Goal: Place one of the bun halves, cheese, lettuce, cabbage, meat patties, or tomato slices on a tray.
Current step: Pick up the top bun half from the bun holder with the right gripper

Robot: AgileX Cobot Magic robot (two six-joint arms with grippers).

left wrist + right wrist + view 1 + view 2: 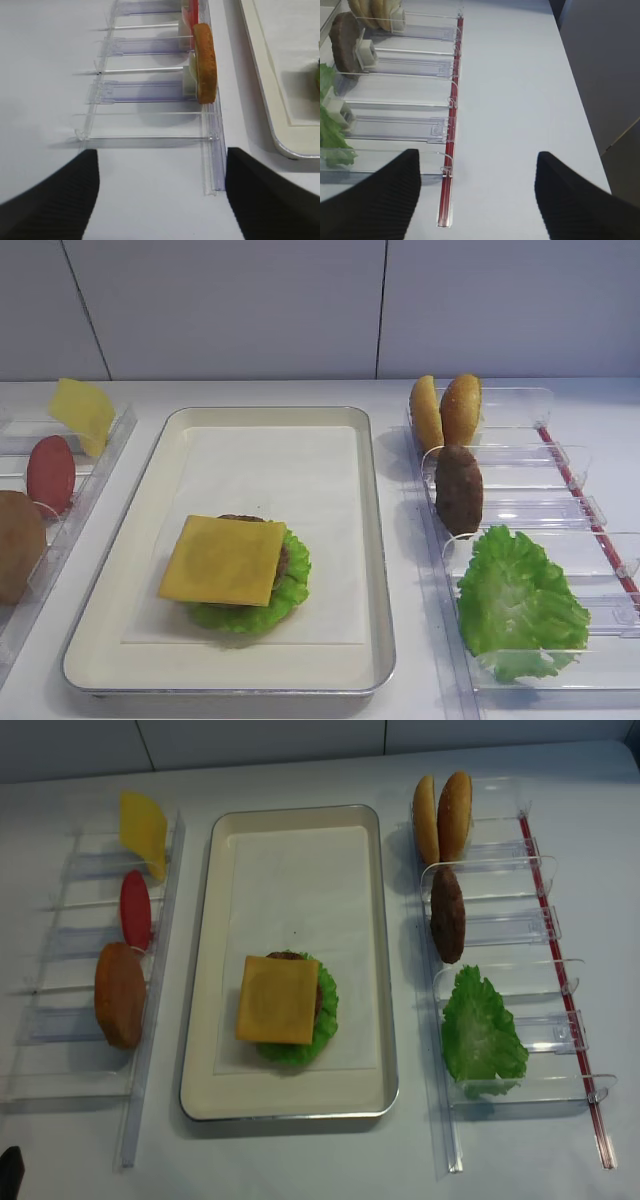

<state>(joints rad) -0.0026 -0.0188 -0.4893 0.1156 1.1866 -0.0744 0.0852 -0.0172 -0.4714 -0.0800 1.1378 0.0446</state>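
Note:
On the metal tray [375,540] lies a stack: a cheese slice [222,560] on top, a dark patty edge beneath it and lettuce [290,595] at the bottom. The left rack holds a cheese slice [82,412], a tomato slice [50,473] and a bun half [18,545]. The right rack holds two bun halves [445,410], a meat patty [459,490] and a lettuce leaf [520,600]. My left gripper [160,165] is open and empty over the table, short of the left rack's near end. My right gripper [477,160] is open and empty beside the right rack.
Clear plastic racks [60,1020] flank the tray on both sides. A red strip [451,125] runs along the right rack's outer edge. In the left wrist view the tray's corner [295,150] lies to the right. A white wall stands behind the table.

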